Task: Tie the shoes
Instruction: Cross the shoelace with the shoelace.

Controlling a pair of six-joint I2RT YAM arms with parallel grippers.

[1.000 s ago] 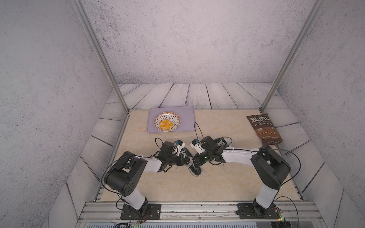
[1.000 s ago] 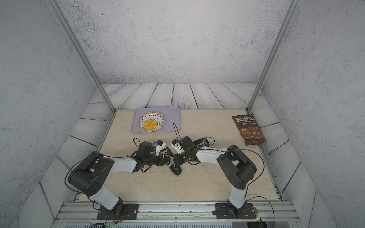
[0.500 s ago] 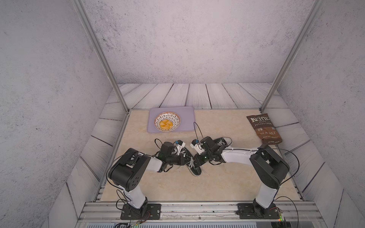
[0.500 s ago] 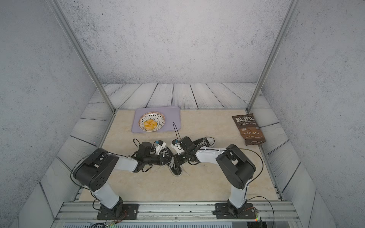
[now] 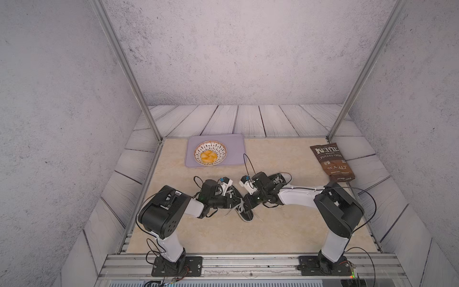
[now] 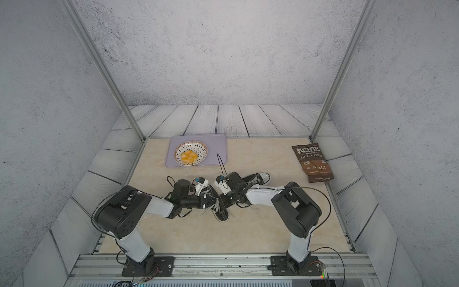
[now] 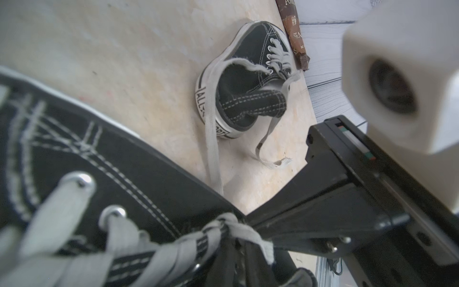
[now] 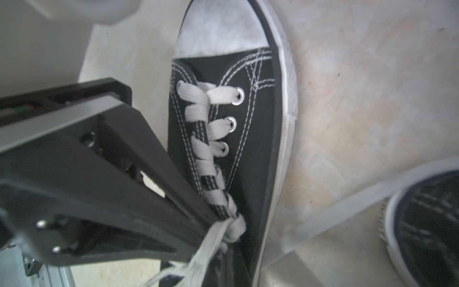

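orange chips (image 5: pixel 208 157) sit in bowl (image 5: pixel 222 148) on tray (image 5: pixel 236 149) beyond shoes (image 5: pixel 244 214)

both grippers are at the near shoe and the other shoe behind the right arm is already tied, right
No: the other shoe is untied; the left wrist view shows its laces trailing loose. The left gripper and right gripper are at the near shoe.

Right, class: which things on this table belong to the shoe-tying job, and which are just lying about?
Belongs to the job:
- near shoe
- far shoe
- white laces

Just lying about:
- chip bag
- patterned bowl holding orange pieces
- lilac tray under the bowl
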